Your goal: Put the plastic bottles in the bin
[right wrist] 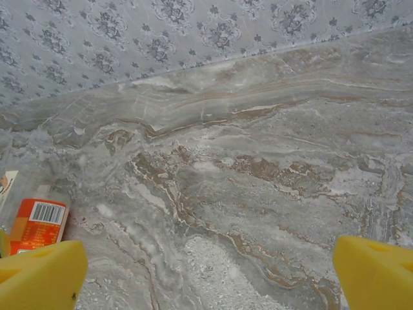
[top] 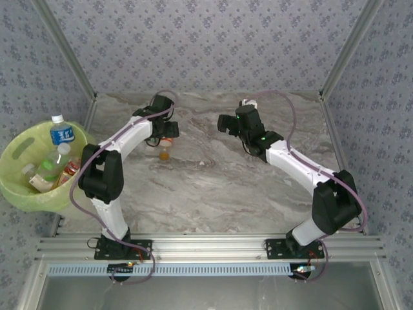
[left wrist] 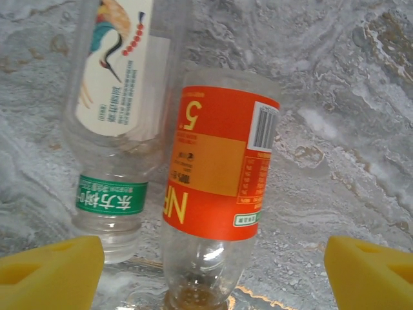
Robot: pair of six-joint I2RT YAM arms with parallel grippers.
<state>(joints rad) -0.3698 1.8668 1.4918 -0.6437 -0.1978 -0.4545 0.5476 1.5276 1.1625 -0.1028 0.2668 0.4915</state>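
Left tool [left wrist: 210,279] first: yellow foam pads spread wide, one at each lower corner of the wrist view. The jaws are open and neither pad touches plastic. Between them sits the orange-labelled bottle [left wrist: 216,168], clear and ribbed, neck end towards the tool, with a barcode on its glossy wrap. Just beside it on the left is the white-labelled bottle [left wrist: 113,97], with a green band near its threaded neck. The two are close enough that their clear walls overlap in this view. From above, the left tool [top: 164,131] hangs over the orange-labelled bottle [top: 165,152], left of the middle of the surface [top: 245,187].

Right tool [right wrist: 206,278]: pads wide apart, jaws open, nothing between them but grey-and-brown marbled slab. The orange-labelled bottle [right wrist: 37,223] peeks in at its left edge. From above, the right tool [top: 233,123] is well apart from the left one.

There's plenty of bare surface through the middle and right, bounded by patterned wall [top: 213,45] at the back.

The bin [top: 16,187], round and pale lime green, sits off the surface's left edge. A blue-labelled bottle [top: 62,132] stands against its far rim, with more bottles [top: 55,166] piled inside.
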